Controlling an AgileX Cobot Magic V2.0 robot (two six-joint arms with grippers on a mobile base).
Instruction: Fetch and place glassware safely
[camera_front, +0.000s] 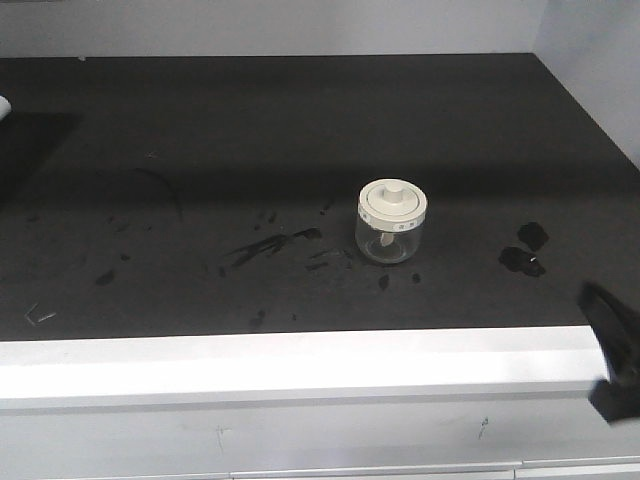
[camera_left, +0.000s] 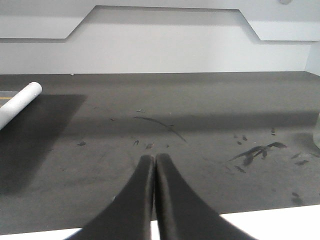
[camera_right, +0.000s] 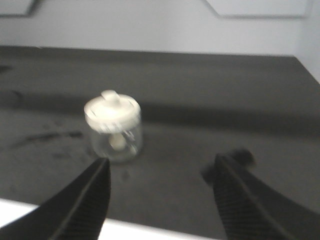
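Note:
The glassware (camera_front: 392, 223) is a small squat clear jar with a cream-white knobbed lid, standing upright on the black counter right of centre. In the right wrist view the glassware (camera_right: 114, 127) stands ahead and to the left of my right gripper (camera_right: 160, 165), which is open, fingers wide apart with nothing between them. In the front view only a dark blurred part of the right gripper (camera_front: 612, 352) shows at the right edge, near the counter's front. My left gripper (camera_left: 154, 159) is shut, fingertips pressed together and empty, low over the counter's front left part.
A white cylinder (camera_left: 19, 103) lies at the far left of the counter. Dark smears and stains (camera_front: 270, 245) mark the black top, with a darker patch (camera_front: 525, 250) to the right. A white front ledge (camera_front: 300, 365) borders the counter; a grey wall (camera_front: 300, 25) stands behind.

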